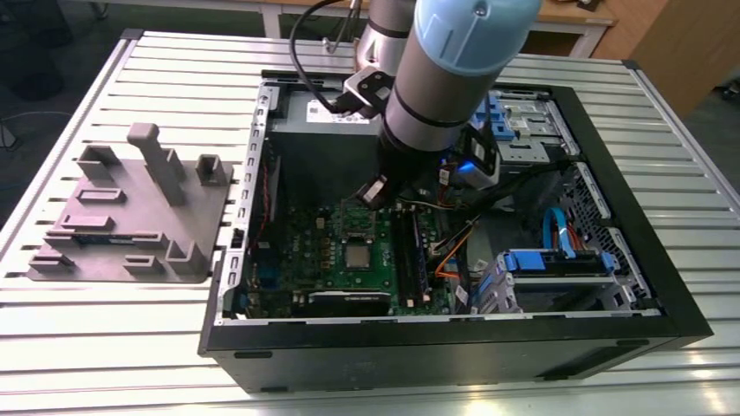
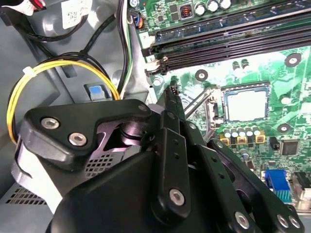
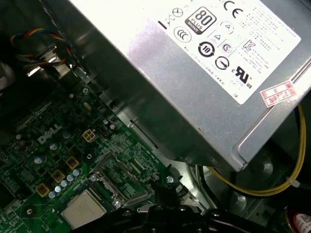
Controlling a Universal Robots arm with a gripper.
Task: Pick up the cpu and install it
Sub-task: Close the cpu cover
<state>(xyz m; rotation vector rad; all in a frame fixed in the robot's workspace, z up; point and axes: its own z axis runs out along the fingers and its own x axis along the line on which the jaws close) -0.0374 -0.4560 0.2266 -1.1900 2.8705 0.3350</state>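
1. Fingers [image 2: 174,116] of the gripper [image 2: 172,92] are drawn together to a narrow tip in the second wrist view, with nothing between them.
2. Inside the open computer case [image 1: 463,347], the gripper hangs above the green motherboard [image 1: 335,243], near the socket.
3. The cpu [image 2: 246,104] lies flat in its socket on the motherboard, silver top up, apart from the gripper tip. The socket's metal frame [image 2: 210,104] stands lifted beside it.
4. The grey power supply [image 3: 194,73] carries printed certification marks and a red-and-white sticker [image 3: 278,94]. White lettering is printed on the motherboard near the cpu in the first wrist view.
5. A grey tray [image 1: 127,217] with upright blocks sits on the slatted table [image 1: 116,347], at the exterior view's left of the case.
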